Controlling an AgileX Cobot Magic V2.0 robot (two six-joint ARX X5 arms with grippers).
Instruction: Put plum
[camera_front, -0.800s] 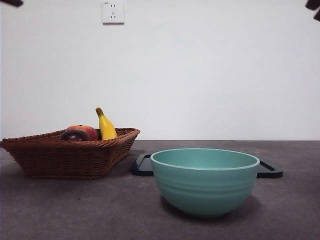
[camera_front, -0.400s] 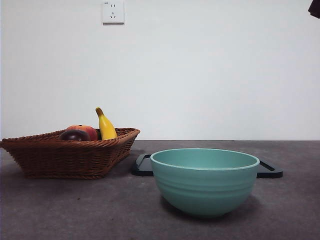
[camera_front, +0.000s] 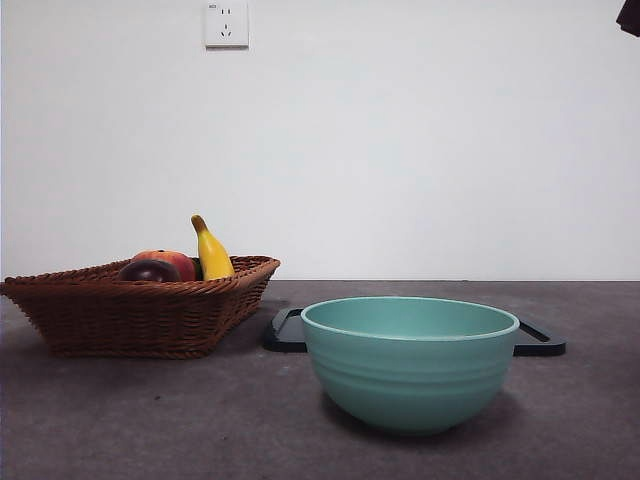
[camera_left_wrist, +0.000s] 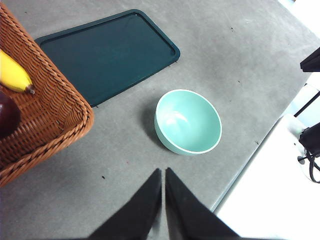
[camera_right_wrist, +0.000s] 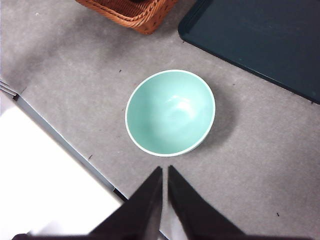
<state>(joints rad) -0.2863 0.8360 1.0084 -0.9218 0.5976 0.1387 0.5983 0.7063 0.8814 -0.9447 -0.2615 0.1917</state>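
The dark maroon plum (camera_front: 148, 271) lies in the brown wicker basket (camera_front: 140, 315) at the left, beside a red-orange fruit (camera_front: 172, 262) and a yellow banana (camera_front: 211, 251). From the left wrist, about half of the plum and the banana show inside the basket (camera_left_wrist: 55, 105). My left gripper (camera_left_wrist: 163, 175) hangs high above the table with its jaws shut and empty, between basket and bowl. My right gripper (camera_right_wrist: 164, 172) is shut and empty too, high over the near table edge beside the bowl. In the front view only a black tip (camera_front: 630, 15) shows at the top right corner.
A teal bowl (camera_front: 410, 362) stands empty at the front centre of the grey table (camera_front: 150, 420). Behind it lies a flat dark tray (camera_front: 290, 330), next to the basket. The table's edge (camera_right_wrist: 65, 145) runs close to the bowl (camera_right_wrist: 170, 112).
The black arm tip at the top left corner has gone out of view. The tip at the top right has drawn back a little. The fruit, basket and bowl have not moved.
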